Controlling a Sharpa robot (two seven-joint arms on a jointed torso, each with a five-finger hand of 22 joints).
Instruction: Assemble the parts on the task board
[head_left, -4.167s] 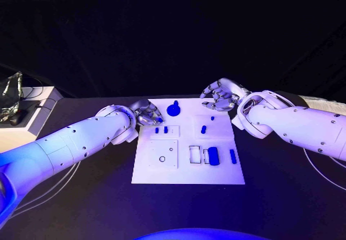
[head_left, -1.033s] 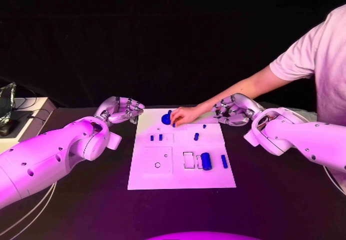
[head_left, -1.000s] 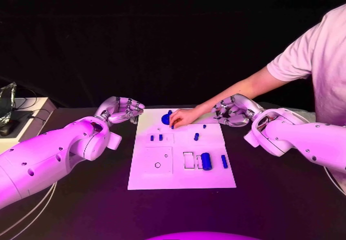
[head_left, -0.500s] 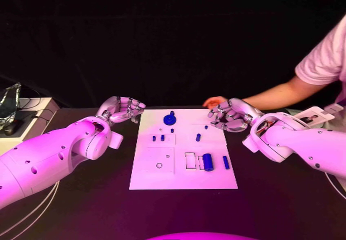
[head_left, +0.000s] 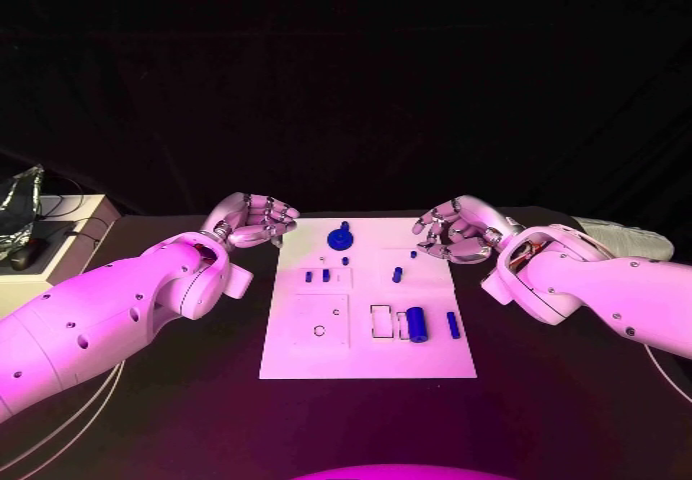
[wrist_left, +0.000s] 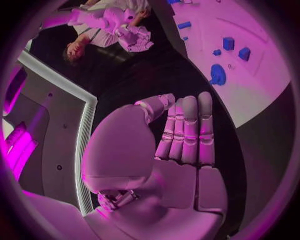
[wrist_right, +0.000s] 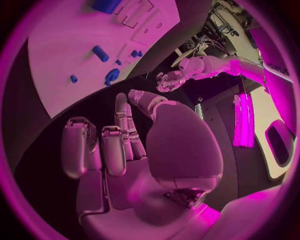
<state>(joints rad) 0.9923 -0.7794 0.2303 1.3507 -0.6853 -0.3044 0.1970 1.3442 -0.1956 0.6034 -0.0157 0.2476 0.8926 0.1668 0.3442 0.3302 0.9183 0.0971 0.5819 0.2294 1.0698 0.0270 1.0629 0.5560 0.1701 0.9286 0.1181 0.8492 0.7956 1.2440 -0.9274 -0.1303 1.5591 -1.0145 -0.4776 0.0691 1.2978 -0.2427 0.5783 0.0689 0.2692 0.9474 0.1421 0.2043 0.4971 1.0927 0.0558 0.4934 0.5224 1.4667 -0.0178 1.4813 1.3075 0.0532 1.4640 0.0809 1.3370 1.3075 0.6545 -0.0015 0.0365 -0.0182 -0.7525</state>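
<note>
The white task board lies in the middle of the black table. Blue parts sit on it: a round piece at the far end, two small blocks and a short peg in the middle, a thick cylinder and a thin bar nearer me. My left hand hovers off the board's far left corner, empty, its fingers side by side. My right hand hovers off the far right corner, empty, fingers loosely bent. The board and round piece show past the left hand.
A white box with cables stands at the table's left edge. The board has a square panel with a small hole and an open rectangular slot beside the cylinder. Black tabletop surrounds the board.
A person's hand that was at the board's far end has pulled away and left the picture. Both my hands stay empty near the far corners.
</note>
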